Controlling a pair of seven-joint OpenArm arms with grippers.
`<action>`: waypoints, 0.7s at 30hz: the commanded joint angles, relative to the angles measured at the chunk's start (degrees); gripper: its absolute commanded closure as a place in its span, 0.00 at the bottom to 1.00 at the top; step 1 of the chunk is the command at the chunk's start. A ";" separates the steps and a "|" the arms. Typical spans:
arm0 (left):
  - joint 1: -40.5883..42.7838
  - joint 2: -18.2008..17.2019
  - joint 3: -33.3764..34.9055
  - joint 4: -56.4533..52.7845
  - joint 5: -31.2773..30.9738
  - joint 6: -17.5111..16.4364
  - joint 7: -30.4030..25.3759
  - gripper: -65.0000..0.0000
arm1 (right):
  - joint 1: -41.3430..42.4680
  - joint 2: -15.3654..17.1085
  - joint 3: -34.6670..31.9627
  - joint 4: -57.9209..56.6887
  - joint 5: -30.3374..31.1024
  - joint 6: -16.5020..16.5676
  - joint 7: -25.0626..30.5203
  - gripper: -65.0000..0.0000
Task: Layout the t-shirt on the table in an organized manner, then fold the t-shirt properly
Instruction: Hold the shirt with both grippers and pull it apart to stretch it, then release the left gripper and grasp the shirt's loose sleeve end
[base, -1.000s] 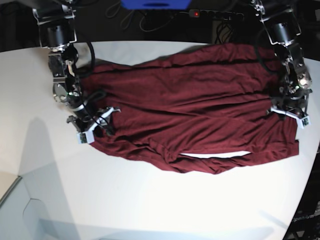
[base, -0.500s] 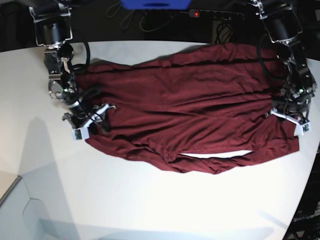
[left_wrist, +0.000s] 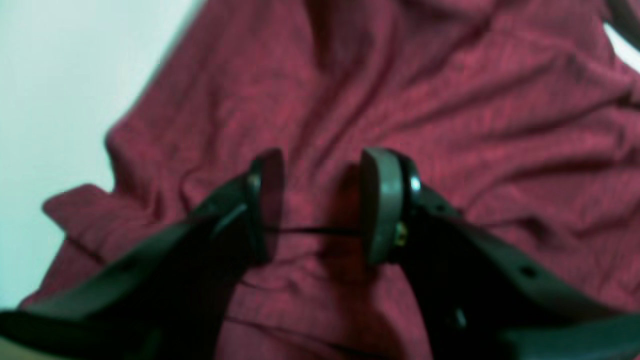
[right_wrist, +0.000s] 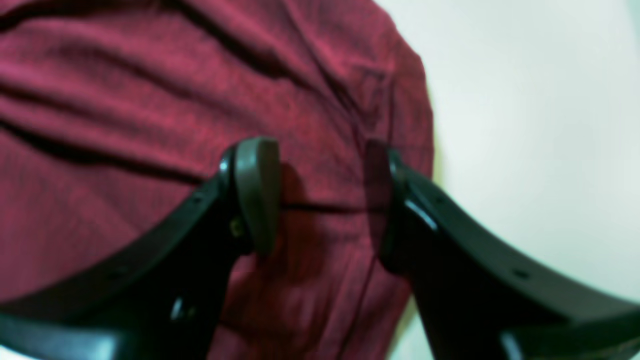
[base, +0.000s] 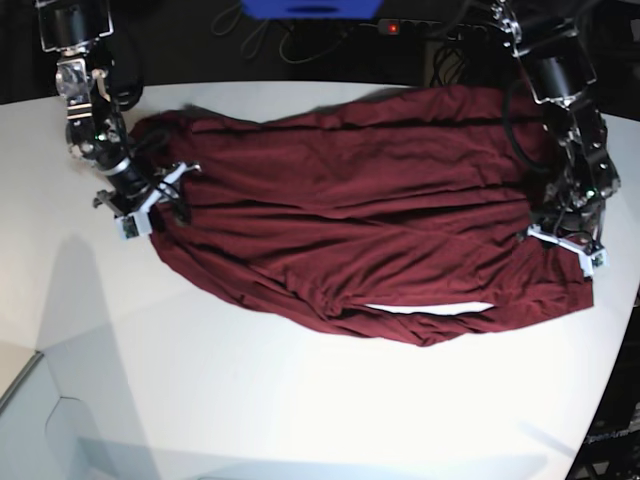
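I watch from my remote station as the maroon t-shirt (base: 370, 225) lies spread across the far half of the white table (base: 300, 400), rumpled in long ridges, with a sliver of white showing through a gap near its front edge.

On the base view's left, my right gripper (base: 150, 205) sits at the shirt's end beside bare tabletop. From its wrist camera, its two fingers (right_wrist: 257, 192) stand parted over the cloth (right_wrist: 150, 100), a gap of wrinkled fabric visible between them and the shirt's rounded edge just beyond, where the table (right_wrist: 525, 125) begins. I see nothing pinched between the pads; the jaws look spread, though I cannot tell whether the tips touch the fabric below.

On the base view's right, my left gripper (base: 565, 245) rests at the opposite end of the shirt, close to the table's curved rim. Its wrist camera shows the fingers (left_wrist: 380, 200) apart as well, hovering over creased fabric (left_wrist: 475, 125), with a folded corner of cloth off to one side against the tabletop (left_wrist: 55, 90). No fabric is clamped between these pads either, and contact with the cloth underneath is unclear in the blur.

Both arms reach down from dark mounts at the table's far side.
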 joint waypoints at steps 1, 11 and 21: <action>-0.75 -1.09 -0.18 0.36 0.15 0.28 0.31 0.62 | -0.89 1.01 0.04 0.94 -0.51 -0.16 -3.19 0.57; 3.55 -1.09 -0.09 1.77 -0.02 0.28 1.01 0.62 | -4.58 1.63 2.59 4.81 -0.51 -0.16 -3.28 0.57; 8.65 -1.01 -0.71 15.83 -0.29 0.28 1.01 0.62 | -4.58 1.54 3.29 4.64 -0.51 -0.16 -3.28 0.57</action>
